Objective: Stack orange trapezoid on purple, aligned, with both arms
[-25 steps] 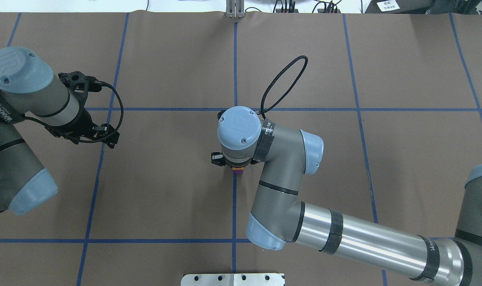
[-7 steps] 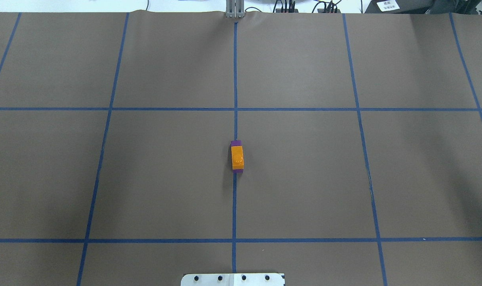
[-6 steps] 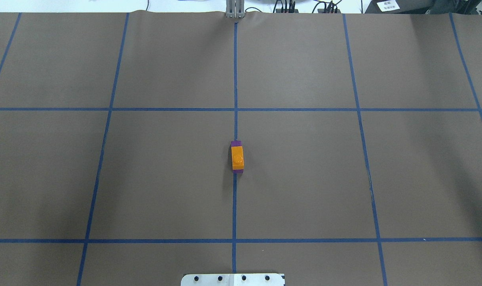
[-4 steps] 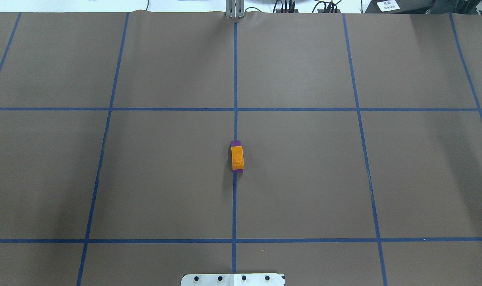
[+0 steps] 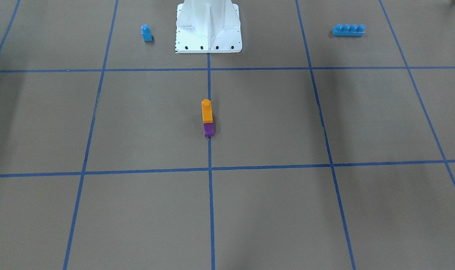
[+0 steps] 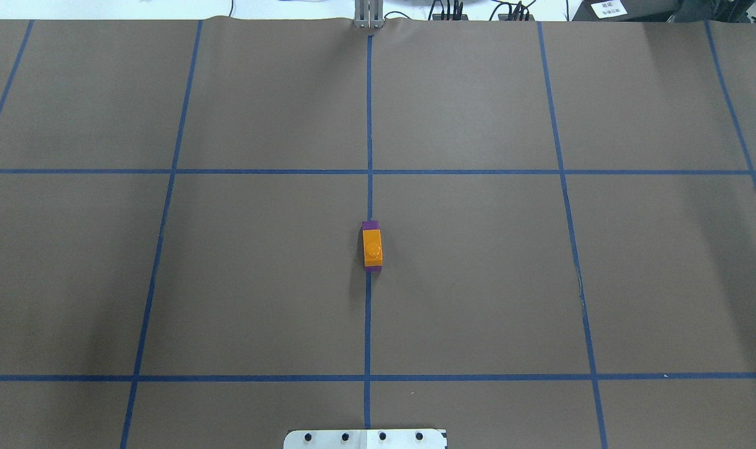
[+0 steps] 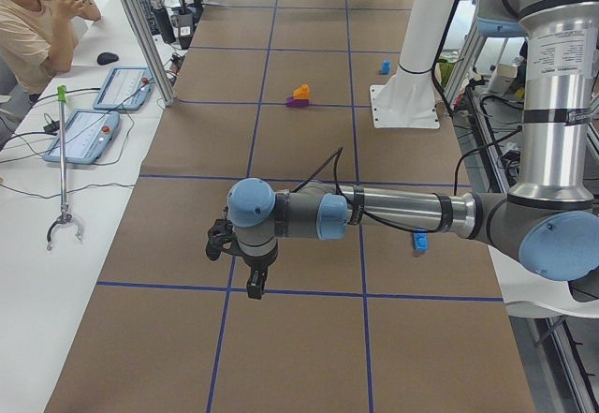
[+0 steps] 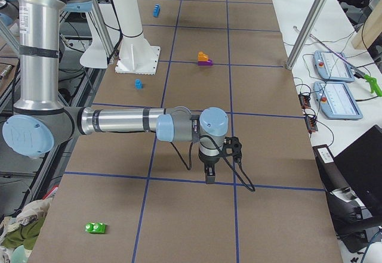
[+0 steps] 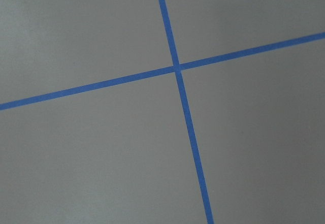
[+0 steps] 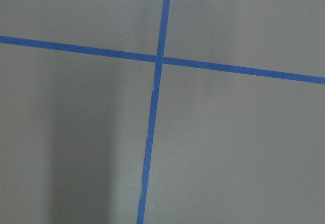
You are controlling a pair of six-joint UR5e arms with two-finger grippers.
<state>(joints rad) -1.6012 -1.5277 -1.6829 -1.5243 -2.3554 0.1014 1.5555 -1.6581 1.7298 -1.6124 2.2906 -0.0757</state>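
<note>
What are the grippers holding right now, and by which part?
Nothing visible. The orange trapezoid sits on the purple block, apart from the left gripper and right gripper.

A brown counter [image 5: 325, 210] is carrying a grid of blue tape [image 5: 210, 195]. A long blue brick [image 5: 348, 29] is lying studs up in a square at the counter's edge. A small blue block [image 5: 146, 33] is standing well apart from the brick, in the same row of squares. A green block [image 8: 95, 228] is lying farther still from the brick, near the counter's end. Across the counter from the brick, a man [image 7: 37, 20] is sitting at a white desk [image 7: 28, 319], raising a hand to his face. Two tablets [image 7: 89, 135], a mouse [image 7: 109, 58] and a grabber [image 7: 62, 165] are lying on that desk.
</note>
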